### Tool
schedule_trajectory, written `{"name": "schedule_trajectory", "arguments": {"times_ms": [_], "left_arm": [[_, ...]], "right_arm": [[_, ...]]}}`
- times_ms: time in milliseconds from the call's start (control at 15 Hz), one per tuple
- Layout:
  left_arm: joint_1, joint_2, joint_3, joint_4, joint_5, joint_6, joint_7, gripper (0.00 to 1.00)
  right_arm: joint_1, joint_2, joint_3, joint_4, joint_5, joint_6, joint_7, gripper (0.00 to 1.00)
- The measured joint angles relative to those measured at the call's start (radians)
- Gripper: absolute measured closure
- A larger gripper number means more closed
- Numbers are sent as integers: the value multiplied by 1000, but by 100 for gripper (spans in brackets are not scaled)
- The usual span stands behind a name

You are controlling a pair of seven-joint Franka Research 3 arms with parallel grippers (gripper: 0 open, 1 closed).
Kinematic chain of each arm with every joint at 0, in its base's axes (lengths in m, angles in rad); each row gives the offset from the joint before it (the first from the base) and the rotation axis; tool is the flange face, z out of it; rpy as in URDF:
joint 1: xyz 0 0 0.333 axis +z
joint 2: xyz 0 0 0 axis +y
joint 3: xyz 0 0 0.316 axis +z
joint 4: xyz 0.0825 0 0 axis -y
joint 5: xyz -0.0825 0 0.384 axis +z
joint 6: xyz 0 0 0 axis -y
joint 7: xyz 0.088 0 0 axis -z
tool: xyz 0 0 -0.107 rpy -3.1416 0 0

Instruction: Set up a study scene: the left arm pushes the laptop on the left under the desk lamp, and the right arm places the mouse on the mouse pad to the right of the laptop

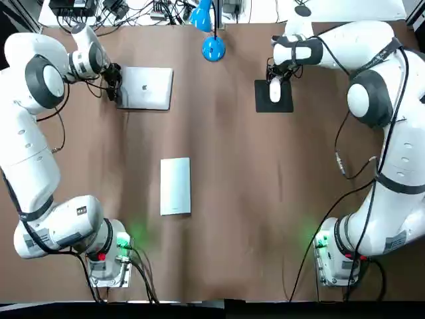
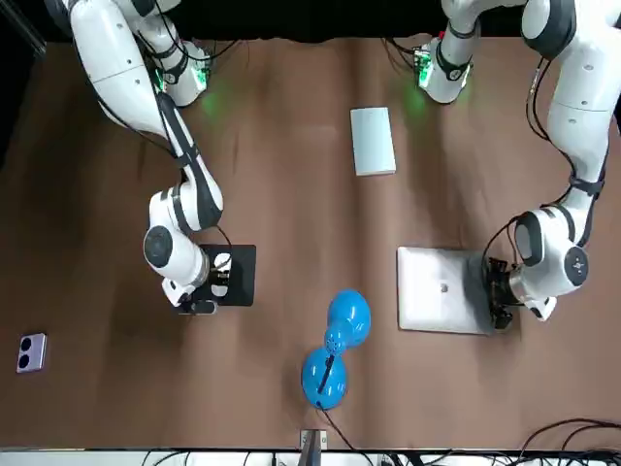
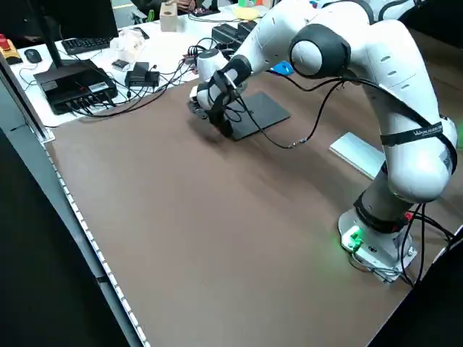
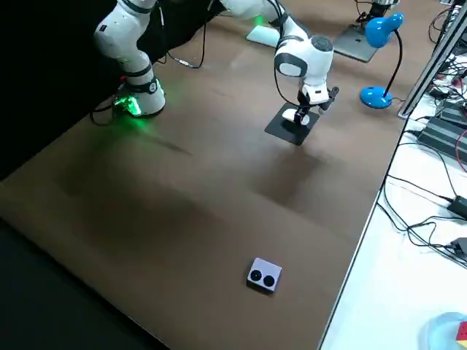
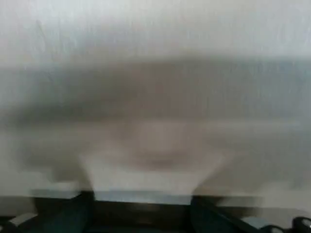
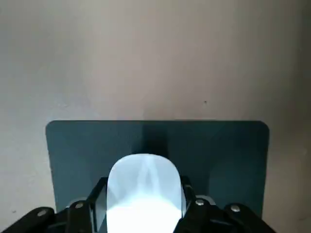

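On mouse pad: right jaws grasp mouse | left jaws at laptop, grip unclear | lamp between

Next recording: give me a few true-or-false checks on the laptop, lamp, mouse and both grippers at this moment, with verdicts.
1. The mouse lies on the mouse pad. True.
2. The laptop is open. False: its lid is shut.
3. The left gripper is at the laptop's edge away from the desk lamp. True.
4. The right gripper hangs far from the mouse. False: its fingers flank the mouse.
5. The laptop touches the lamp's base. False: a gap separates them.
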Motion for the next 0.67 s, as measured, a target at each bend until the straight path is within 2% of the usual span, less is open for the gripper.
{"name": "schedule_trajectory", "arguments": {"times_ms": [267,467,667], "left_arm": [[-91,-9,-12,-26,0,34,-99,0],[-156,-11,-12,-32,0,41,-151,0],[-190,-12,-12,-34,0,43,-175,0]], "right_arm": [[5,22,0,0,0,1,0,37],[5,26,-1,0,0,2,-1,32],[5,26,-2,5,0,2,-1,11]]}}
